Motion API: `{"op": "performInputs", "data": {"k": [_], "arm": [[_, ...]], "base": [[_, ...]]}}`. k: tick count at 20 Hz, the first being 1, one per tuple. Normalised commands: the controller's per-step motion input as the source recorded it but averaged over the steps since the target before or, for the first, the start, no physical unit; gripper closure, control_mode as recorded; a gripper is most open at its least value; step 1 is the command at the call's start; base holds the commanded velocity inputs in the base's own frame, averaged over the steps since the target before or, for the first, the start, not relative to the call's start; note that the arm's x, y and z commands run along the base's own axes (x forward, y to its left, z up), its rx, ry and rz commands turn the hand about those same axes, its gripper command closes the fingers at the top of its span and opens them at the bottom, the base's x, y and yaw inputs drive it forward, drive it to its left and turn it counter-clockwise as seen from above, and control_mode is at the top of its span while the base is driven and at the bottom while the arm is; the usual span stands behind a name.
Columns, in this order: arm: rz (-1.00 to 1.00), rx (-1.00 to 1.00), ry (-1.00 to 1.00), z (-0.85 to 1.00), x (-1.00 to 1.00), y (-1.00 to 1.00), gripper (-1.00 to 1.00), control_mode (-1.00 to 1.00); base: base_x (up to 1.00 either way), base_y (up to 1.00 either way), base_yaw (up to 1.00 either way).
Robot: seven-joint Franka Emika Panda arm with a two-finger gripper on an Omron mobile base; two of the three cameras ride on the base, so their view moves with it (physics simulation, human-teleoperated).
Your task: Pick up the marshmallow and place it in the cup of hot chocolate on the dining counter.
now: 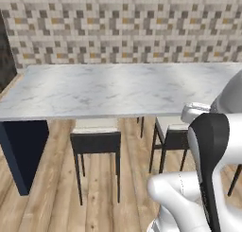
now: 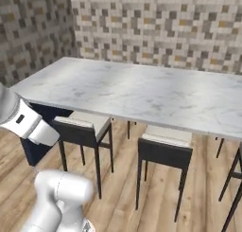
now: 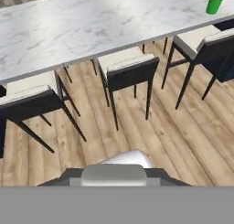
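A long slab of white, grey-veined marble, the dining counter (image 1: 113, 89), stretched before a mosaic wall (image 1: 127, 25) of small beige and grey tiles. Dark-framed stools (image 2: 163, 153) with pale flat seats stood tucked beneath its edge on plank wood flooring (image 3: 137, 127). In the hand view, the small bright green cylindrical cup (image 3: 214, 3) stood on the marble near the counter's edge, at one end. The robot's gripper was shut, its fingertips out of sight.

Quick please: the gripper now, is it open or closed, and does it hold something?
Gripper: closed; whether it holds anything cannot be told from these views.
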Motion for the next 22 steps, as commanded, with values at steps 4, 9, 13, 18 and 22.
{"op": "performInputs", "data": {"k": [4,9,13,18,22], "arm": [[0.00,0.00,0.00,0.00,0.00,0.00,1.00,1.00],[0.00,0.00,0.00,0.00,0.00,0.00,1.00,1.00],[0.00,0.00,0.00,0.00,0.00,0.00,1.00,1.00],[0.00,0.00,0.00,0.00,0.00,0.00,1.00,1.00],[0.00,0.00,0.00,0.00,0.00,0.00,1.00,1.00]], "base": [[-0.28,-1.00,0.03],[-0.13,-1.00,0.00],[-0.01,-1.00,0.00],[0.22,-1.00,0.02],[0.59,-1.00,0.10]]}}
